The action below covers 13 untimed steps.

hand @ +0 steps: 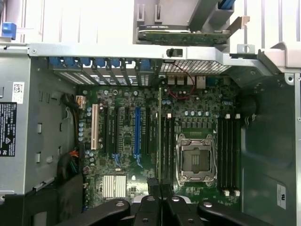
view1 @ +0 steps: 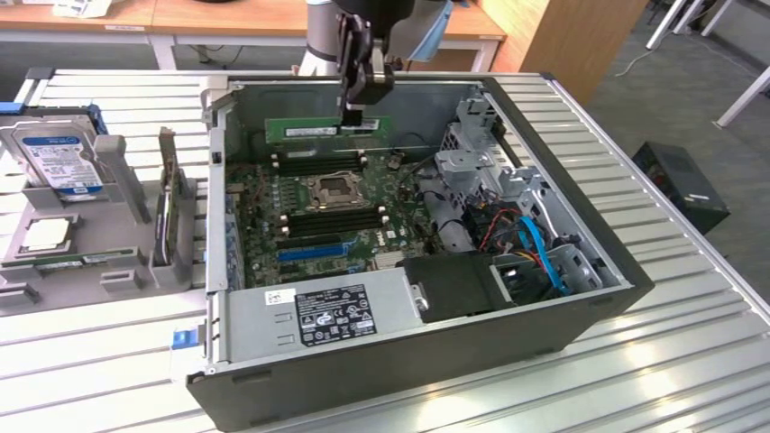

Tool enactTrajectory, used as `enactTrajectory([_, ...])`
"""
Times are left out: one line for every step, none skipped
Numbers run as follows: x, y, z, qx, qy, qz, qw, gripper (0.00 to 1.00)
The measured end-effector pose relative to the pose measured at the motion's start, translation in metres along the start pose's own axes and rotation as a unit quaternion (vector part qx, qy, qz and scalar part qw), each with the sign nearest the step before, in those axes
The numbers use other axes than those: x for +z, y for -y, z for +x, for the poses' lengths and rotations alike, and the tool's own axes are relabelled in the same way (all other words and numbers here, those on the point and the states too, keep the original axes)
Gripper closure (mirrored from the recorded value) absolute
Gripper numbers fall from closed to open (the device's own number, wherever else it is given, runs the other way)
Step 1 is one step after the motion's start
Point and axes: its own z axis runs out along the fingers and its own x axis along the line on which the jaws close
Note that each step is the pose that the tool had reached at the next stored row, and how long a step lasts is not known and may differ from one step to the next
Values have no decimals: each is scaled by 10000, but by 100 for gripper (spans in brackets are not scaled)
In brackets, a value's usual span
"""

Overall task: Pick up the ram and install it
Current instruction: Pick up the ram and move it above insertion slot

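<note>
Jaws: clamped on the ram [view1: 301, 130], above the motherboard [view1: 385, 194].
Care: hold it level, square over a slot [view1: 316, 163].

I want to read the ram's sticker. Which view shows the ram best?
The exterior view: the ram turns its long green face and sticker to the camera, gripped by the end effector above the motherboard. The wrist view shows it edge-on, a thin strip.

Bright, even light; table [view1: 686, 361] glares; case [view1: 421, 370] interior seemingly dimmer.
</note>
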Motion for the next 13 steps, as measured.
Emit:
enactTrajectory([1,0,-12,0,0,0,10000,88])
enactTrajectory([2,1,-26,0,-1,0,10000,88])
enactTrajectory([4,1,-39,0,0,0,10000,88])
enactTrajectory([5,2,-51,0,0,0,10000,88])
enactTrajectory([5,3,-56,0,0,0,10000,88])
enactTrajectory([4,3,-57,-1,0,0,10000,88])
enactTrajectory([5,3,-57,-1,0,0,10000,88])
enactTrajectory([5,3,-57,0,0,0,10000,88])
enactTrajectory([5,3,-57,0,0,0,10000,88])
enactTrajectory([5,3,-58,0,0,0,10000,88])
enactTrajectory([5,3,-58,0,0,0,10000,88])
enactTrajectory([10,4,-58,0,1,0,10000,88])
enactTrajectory([16,4,-58,0,0,0,10000,88])
